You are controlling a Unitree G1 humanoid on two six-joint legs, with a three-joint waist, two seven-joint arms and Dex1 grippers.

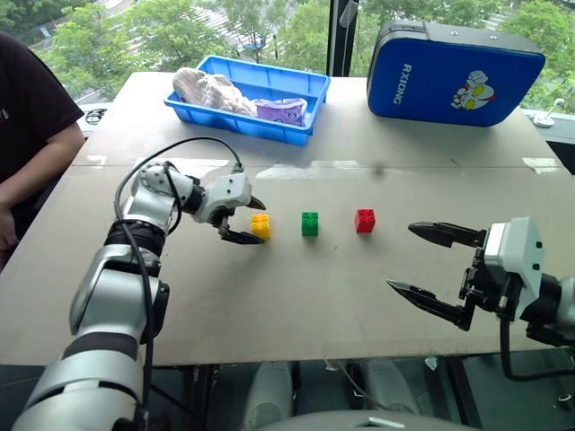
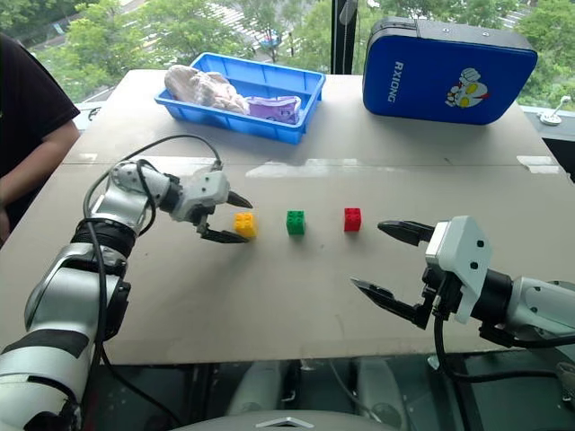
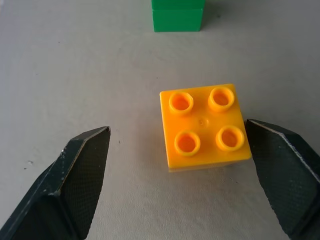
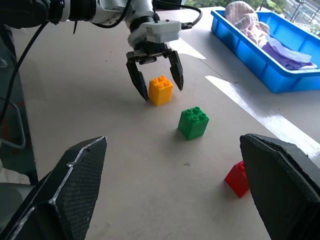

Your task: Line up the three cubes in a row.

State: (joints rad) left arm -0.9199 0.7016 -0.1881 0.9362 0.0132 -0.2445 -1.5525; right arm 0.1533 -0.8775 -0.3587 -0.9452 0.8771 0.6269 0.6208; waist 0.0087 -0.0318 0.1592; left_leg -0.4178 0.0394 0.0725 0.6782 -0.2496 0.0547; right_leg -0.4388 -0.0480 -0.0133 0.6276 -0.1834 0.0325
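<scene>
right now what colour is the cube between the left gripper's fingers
Yellow-orange cube, clearest in the left wrist view.

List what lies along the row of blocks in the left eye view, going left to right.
Left gripper → yellow-orange cube → green cube → red cube → right gripper, nearer the table's front edge.

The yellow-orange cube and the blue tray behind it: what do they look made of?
The yellow-orange cube looks like moulded hard plastic with a smooth, slightly glossy finish: four hollow round studs on top, crisp edges, uniform colour. The blue tray also looks like moulded plastic: thin walls, rolled rim, even saturated colour with a soft sheen. Neither can be confirmed by look alone.
</scene>
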